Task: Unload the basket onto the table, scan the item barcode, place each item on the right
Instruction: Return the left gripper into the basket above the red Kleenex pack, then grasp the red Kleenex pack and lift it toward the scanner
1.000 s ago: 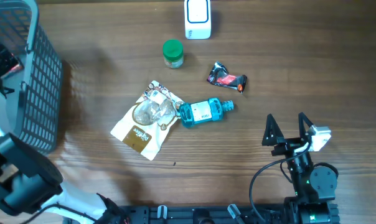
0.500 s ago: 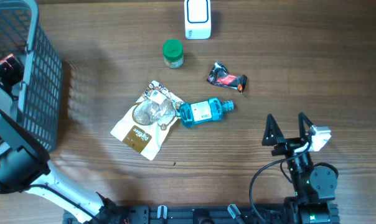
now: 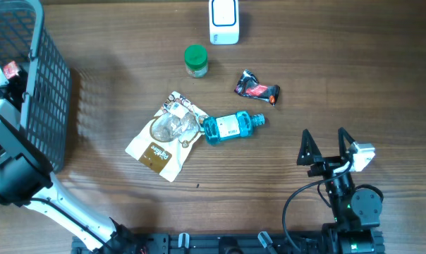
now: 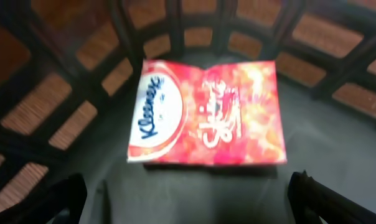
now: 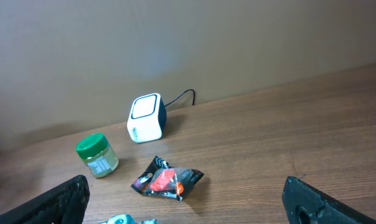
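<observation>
Basket point(image 3: 51, 99) is your landmark (dark mesh). Your left gripper point(image 4: 188, 205) hangs inside it, jaws wide, holding nothing. Your right gripper point(image 3: 324, 137), equally wide and empty, sits far right of the basket. Right of the basket lies the pouch point(image 3: 163, 137), the bottle point(image 3: 230, 127) touching its far edge. Beyond those, toward the table's back, are the scanner point(image 3: 223, 20), jar point(image 3: 195, 61) and wrapper point(image 3: 257, 88). The tissue pack point(image 4: 206, 112) lies flat on the basket's floor.

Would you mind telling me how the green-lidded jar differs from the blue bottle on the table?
The green-lidded jar stands upright; the blue bottle lies on its side. The jar stands alone; the bottle touches the tan pouch. Both rest on the wooden table.
</observation>
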Available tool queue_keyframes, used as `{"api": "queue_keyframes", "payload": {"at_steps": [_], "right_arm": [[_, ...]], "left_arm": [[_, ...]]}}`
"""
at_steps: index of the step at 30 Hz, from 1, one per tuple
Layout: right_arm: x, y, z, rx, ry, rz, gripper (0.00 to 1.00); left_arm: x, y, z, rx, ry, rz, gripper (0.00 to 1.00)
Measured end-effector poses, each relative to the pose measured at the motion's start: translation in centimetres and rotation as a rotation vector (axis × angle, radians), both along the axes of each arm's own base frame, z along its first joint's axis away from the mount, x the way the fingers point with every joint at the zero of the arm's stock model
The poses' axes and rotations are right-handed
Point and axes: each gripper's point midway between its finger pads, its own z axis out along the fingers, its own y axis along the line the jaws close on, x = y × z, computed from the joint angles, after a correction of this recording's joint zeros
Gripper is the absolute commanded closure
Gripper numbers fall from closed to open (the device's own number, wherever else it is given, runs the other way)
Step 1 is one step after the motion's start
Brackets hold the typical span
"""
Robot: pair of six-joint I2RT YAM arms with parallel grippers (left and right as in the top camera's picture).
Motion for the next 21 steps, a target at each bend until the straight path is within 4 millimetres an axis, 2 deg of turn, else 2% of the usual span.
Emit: {"api": "queue_keyframes", "payload": {"at_steps": [7, 12, 21], "right_arm": [[0.0, 0.0, 0.0, 0.000, 0.000, 0.000, 0.00], [0.0, 0.0, 0.0, 0.000, 0.000, 0.000, 0.00], [0.0, 0.0, 0.0, 0.000, 0.000, 0.000, 0.00]], "left_arm": [[0.7, 0.5, 0.7, 0.036, -0.041, -0.005, 0.00], [1.2, 0.6, -1.2, 0.029, -0.046, -0.015, 0.00], [2.1, 0.9, -1.2, 0.061, -0.082, -0.036, 0.00]]}}
